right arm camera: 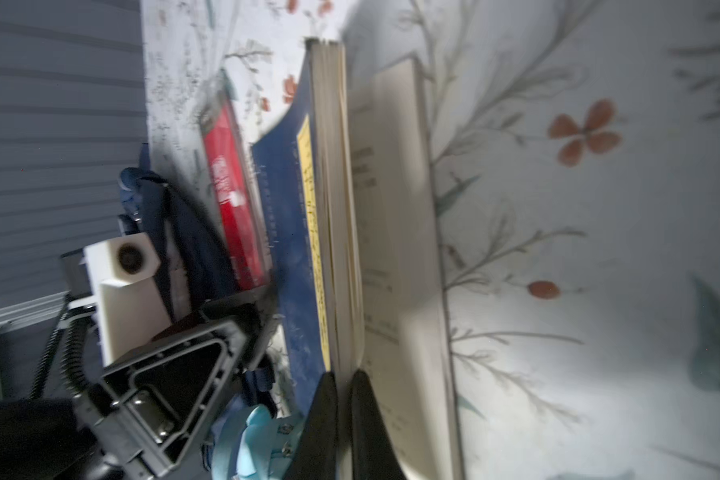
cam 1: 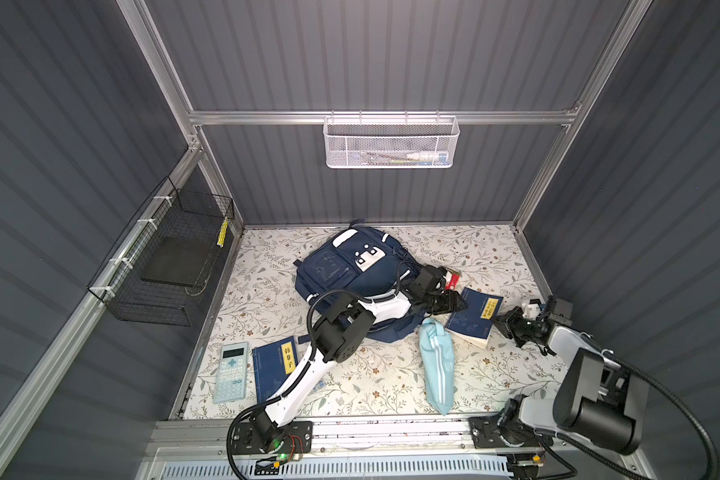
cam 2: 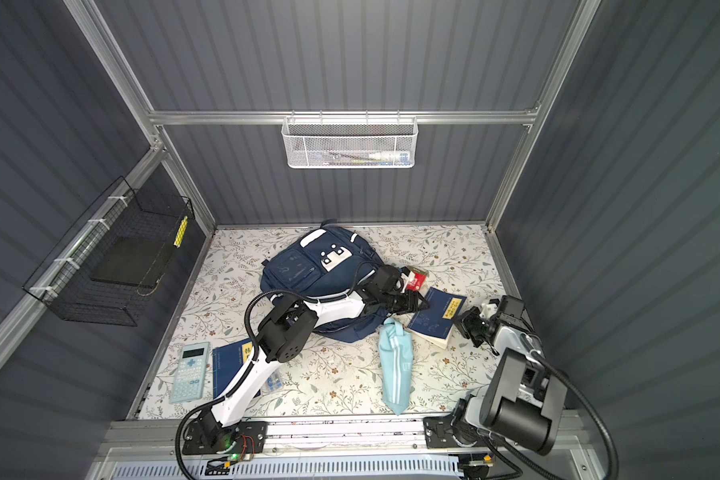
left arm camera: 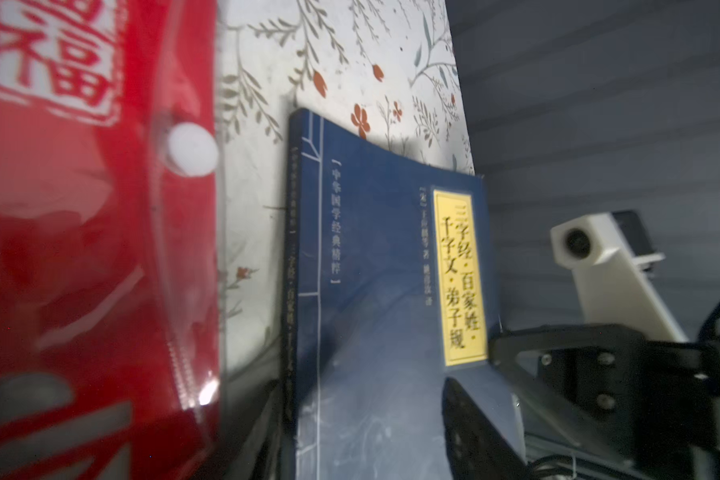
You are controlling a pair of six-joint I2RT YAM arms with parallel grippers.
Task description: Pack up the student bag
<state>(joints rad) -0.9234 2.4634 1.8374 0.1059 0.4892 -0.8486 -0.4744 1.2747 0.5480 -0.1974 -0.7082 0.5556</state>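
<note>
The student bag (cam 1: 341, 270) (cam 2: 304, 270), navy with white patches, lies flat at the back middle of the floral table. Right of it lies a blue book (cam 1: 472, 318) (cam 2: 433, 316) with a yellow title label. My right gripper (cam 1: 501, 322) (right arm camera: 344, 382) is shut on the book's front cover and a sheaf of pages (right arm camera: 337, 208), lifted off the lower pages. My left gripper (cam 1: 454, 302) (left arm camera: 362, 415) reaches across the bag to the book's near-left edge. It is open, with the blue cover (left arm camera: 371, 270) showing between its fingers.
A red packet (cam 1: 453, 280) (left arm camera: 80, 228) lies between bag and book. A light-blue striped pouch (cam 1: 437, 365) lies at the front middle. A calculator (cam 1: 231, 372) and a second blue book (cam 1: 273, 365) lie front left. A white mesh basket (cam 1: 391, 143) hangs on the back wall, a black wire basket (cam 1: 163, 266) on the left wall.
</note>
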